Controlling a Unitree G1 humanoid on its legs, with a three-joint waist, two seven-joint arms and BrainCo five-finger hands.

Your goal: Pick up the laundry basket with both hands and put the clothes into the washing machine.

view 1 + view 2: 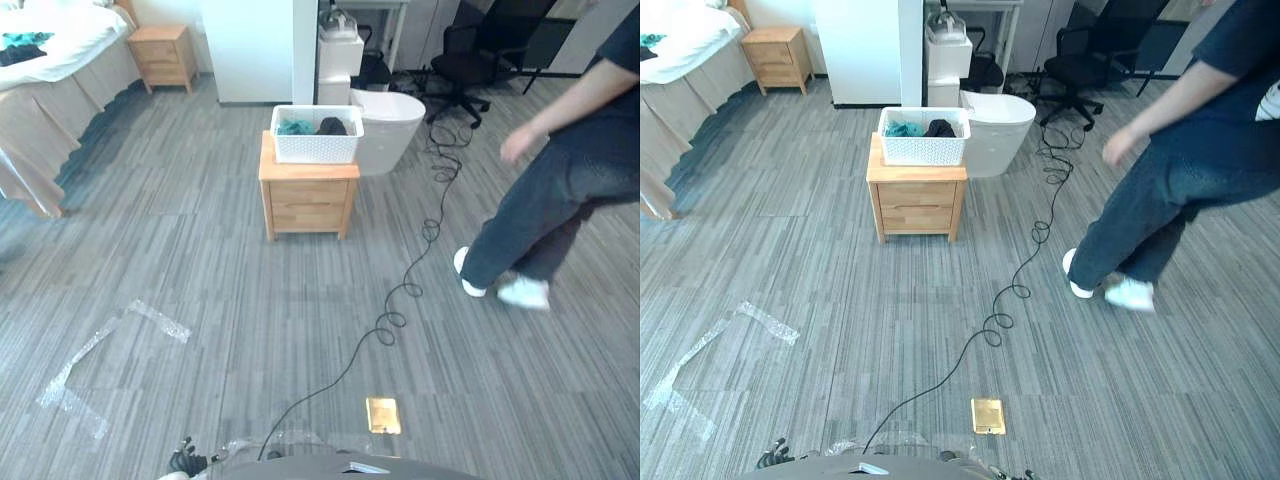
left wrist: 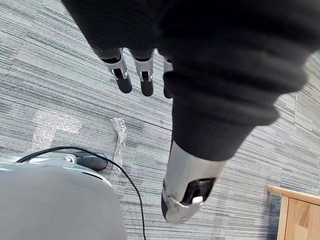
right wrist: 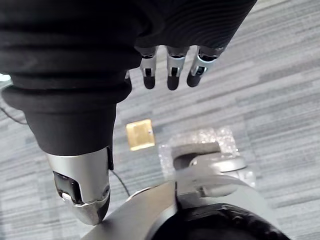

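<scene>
While laundry basket (image 1: 317, 142) sits on nightstand (image 1: 307, 198) well away from fingers, left hand (image 2: 144, 80), right hand (image 3: 172, 70) hang empty, fingers straight.

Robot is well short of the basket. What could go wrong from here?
A person is mid-stride on the right, near the route to the laundry basket; they might collide.
The basket covers most of a small nightstand; an uneven two-hand lift could tip it and spill the clothes.
The left hand and right hand hang open over the floor.
</scene>
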